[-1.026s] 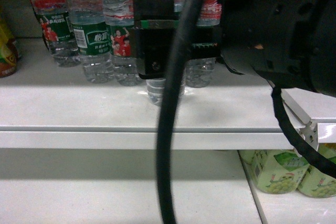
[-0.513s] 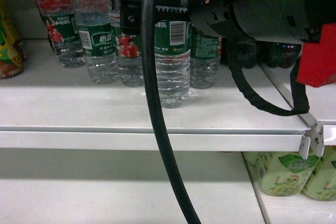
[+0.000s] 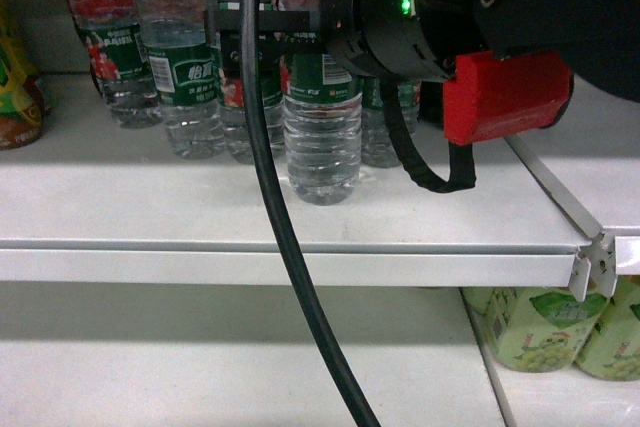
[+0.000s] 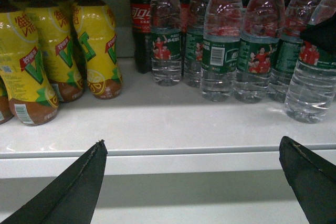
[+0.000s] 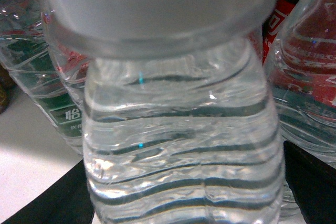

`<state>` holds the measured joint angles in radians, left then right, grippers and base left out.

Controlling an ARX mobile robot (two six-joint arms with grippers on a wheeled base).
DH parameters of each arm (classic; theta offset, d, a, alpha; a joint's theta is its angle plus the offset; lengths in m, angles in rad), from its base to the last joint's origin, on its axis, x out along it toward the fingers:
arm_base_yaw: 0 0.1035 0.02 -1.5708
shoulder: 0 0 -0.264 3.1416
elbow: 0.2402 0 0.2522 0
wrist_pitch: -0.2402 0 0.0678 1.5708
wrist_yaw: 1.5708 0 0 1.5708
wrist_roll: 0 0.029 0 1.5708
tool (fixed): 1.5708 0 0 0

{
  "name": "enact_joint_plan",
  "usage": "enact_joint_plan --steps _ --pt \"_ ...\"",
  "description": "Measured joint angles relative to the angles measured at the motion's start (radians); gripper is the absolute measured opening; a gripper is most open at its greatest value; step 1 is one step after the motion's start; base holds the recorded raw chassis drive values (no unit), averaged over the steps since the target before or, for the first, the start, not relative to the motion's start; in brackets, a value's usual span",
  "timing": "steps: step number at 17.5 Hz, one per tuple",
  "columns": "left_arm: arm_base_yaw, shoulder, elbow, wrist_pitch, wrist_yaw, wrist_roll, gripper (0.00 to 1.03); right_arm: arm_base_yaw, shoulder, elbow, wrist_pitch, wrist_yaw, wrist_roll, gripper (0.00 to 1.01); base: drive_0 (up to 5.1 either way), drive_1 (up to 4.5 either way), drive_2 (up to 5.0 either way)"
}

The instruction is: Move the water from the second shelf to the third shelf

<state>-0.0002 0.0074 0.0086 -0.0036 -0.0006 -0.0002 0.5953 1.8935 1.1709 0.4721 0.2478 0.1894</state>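
Note:
The water bottle [image 3: 322,147] stands upright on the white shelf [image 3: 150,217], a little in front of the row of like bottles [image 3: 185,77]. My right gripper [image 3: 285,27] is round its upper part, open. In the right wrist view the water bottle [image 5: 184,145] fills the space between the two dark fingers [image 5: 307,182], with a thin gap on the right side. The same water bottle [image 4: 312,87] shows at the right edge of the left wrist view. My left gripper [image 4: 191,142] hangs open and empty in front of the shelf's front lip.
Yellow drink bottles [image 4: 47,51] and a cola bottle [image 4: 140,19] stand left of the water row. A black cable [image 3: 290,247] hangs across the shelf front. Below lies another white shelf [image 3: 200,367] with green drink packs [image 3: 540,332] at the right.
My right arm has risen and turned, so its red part now shows in the head view. The gripper sits higher on the bottle. The bottle has stayed in place.

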Motion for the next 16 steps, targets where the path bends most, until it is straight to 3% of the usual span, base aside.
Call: enact_joint_plan --steps 6,12,16 --pt "0.000 0.000 0.000 0.000 0.000 0.000 0.98 0.009 0.043 0.069 -0.042 0.067 0.000 0.98 0.0 0.00 0.0" --pt "0.000 0.000 0.000 0.000 0.000 0.000 0.98 0.020 0.048 0.073 -0.044 0.078 0.000 0.48 0.0 0.00 0.0" --pt "0.000 0.000 0.000 0.000 0.000 0.000 0.98 0.020 0.000 0.020 -0.043 0.062 0.002 0.44 0.0 0.00 0.0"
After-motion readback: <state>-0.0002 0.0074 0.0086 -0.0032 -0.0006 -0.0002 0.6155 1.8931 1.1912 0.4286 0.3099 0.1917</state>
